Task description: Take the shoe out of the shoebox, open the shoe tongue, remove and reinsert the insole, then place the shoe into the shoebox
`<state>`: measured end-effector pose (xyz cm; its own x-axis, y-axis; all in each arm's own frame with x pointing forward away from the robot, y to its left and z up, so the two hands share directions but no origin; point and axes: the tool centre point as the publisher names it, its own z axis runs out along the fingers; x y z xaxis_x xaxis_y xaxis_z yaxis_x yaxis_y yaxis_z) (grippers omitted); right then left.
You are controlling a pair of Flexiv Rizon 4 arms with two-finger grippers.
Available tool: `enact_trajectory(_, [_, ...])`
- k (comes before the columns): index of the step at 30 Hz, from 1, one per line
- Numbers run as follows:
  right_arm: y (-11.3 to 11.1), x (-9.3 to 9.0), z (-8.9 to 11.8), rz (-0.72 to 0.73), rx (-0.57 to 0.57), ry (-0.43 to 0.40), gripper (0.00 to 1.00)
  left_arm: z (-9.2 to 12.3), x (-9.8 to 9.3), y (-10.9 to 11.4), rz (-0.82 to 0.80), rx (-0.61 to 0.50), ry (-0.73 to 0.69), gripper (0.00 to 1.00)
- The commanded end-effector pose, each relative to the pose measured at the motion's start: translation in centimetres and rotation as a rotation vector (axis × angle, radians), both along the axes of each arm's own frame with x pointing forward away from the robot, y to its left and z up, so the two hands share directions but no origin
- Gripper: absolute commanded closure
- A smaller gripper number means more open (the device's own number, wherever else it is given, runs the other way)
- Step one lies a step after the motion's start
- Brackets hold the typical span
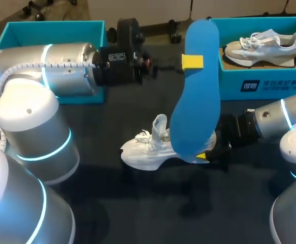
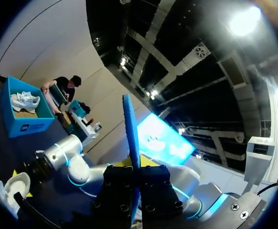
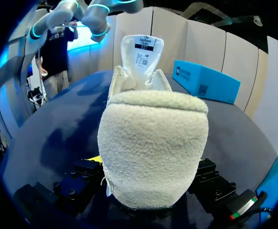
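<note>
My left gripper [image 1: 192, 62] is shut on a blue insole [image 1: 196, 101] and holds it raised above the table, hanging down in front of the shoe. In the left wrist view the insole [image 2: 130, 129] stands edge-on, clamped between the black fingers. A white shoe [image 1: 148, 147] rests on the dark table, toe to the left, tongue pulled up. My right gripper [image 1: 207, 152] grips its heel from both sides. In the right wrist view the fleecy heel [image 3: 153, 143] fills the gap between the fingers [image 3: 210, 176], and the tongue [image 3: 142, 52] stands upright beyond it.
A blue shoebox [image 1: 269, 84] at the back right holds another grey-white shoe [image 1: 262, 47]. A second blue box [image 1: 15, 30] stands at the back left behind my left arm. Dark table stretches in front of the shoe.
</note>
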<state>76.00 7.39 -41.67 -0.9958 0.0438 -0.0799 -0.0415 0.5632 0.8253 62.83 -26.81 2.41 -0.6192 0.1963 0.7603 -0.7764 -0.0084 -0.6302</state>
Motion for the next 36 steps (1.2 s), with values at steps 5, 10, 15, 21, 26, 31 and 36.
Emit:
enact_trajectory(5, [0.1, -0.1, 0.0, -0.002, -0.003, -0.001, 1.0, 0.2, 0.4, -0.5, -0.008, -0.005, 0.028, 1.0])
enact_trajectory(10, [0.1, -0.1, 0.0, -0.002, -0.003, -0.001, 1.0, -0.2, 0.2, -0.9, -0.008, -0.017, 0.064, 1.0])
enact_trajectory(15, [0.1, -0.1, 0.0, -0.002, -0.003, -0.001, 1.0, -0.6, 1.0, -0.9, -0.007, -0.031, 0.092, 1.0])
enact_trajectory(21, [0.1, -0.1, 0.0, -0.002, -0.003, -0.001, 1.0, -0.9, 1.7, -0.3, -0.001, -0.033, 0.097, 1.0])
enact_trajectory(26, [0.1, -0.1, 0.0, -0.002, -0.003, -0.001, 1.0, -1.2, 2.2, -0.1, 0.0, -0.028, 0.101, 1.0])
enact_trajectory(31, [0.1, -0.1, 0.0, -0.002, -0.003, -0.001, 1.0, -1.2, 2.2, -0.1, -0.003, -0.025, 0.101, 1.0])
enact_trajectory(36, [0.1, -0.1, 0.0, -0.002, -0.003, -0.001, 1.0, -1.2, 2.2, -0.1, -0.003, -0.025, 0.101, 1.0])
